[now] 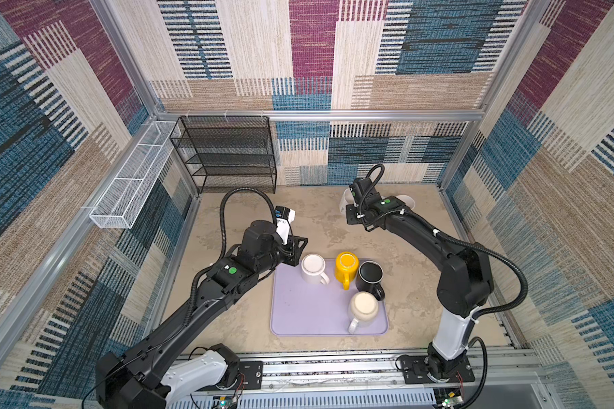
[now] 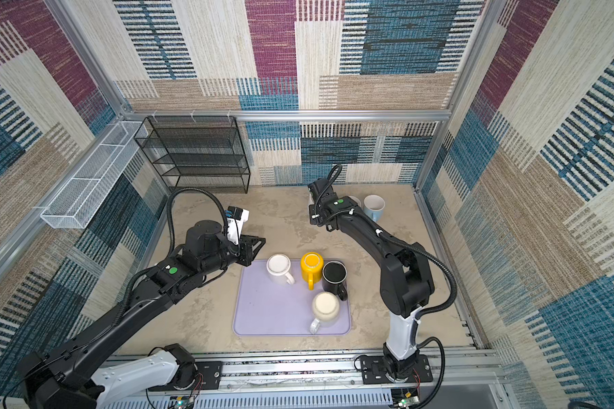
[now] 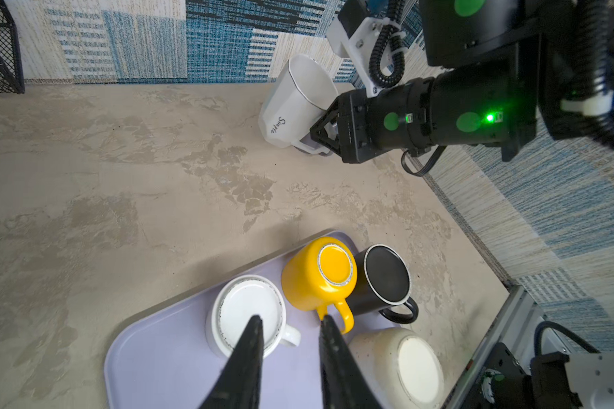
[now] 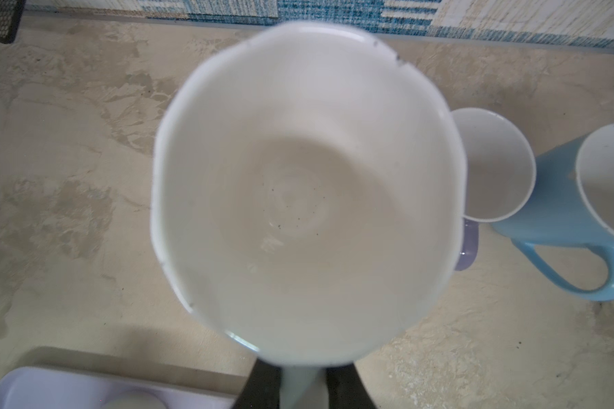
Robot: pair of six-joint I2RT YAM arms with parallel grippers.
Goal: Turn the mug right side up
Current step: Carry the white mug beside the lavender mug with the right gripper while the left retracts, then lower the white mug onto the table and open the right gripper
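Plainly, the faceted white mug (image 3: 291, 102), lettered "Simple" on its side, is gripped by the right gripper (image 3: 321, 138). The jaws are clenched on the mug's handle. In the right wrist view the handle is pinched between the two black fingers (image 4: 263, 387), and the mug's open mouth faces that camera. The mug is tilted, neither upright nor inverted, and I cannot tell whether its base touches the worktop (image 1: 256, 219). In a top view the mug (image 1: 344, 203) shows as a white edge a little right of centre, at mid-height in the frame, mostly hidden by the right wrist. Just beside it stand a lilac mug (image 4: 493, 166) and a blue mug (image 2: 373, 207), both mouth up, near the worktop's back right corner.

The left gripper (image 3: 290, 329) hovers with its jaws partly apart and nothing between them. It is well above the plain white mug (image 1: 312, 269), at the upper left corner of the lilac tray (image 1: 298, 318). That mug, a yellow mug (image 1: 346, 269), a black mug (image 1: 369, 278) and a cream mug (image 1: 363, 308) all stand upside down on the tray. The tray lies low in the centre of both top views. A black wire rack (image 1: 227, 152) stands against the back wall, upper left of centre. A white wire basket (image 1: 132, 184) hangs on the left wall beside it.
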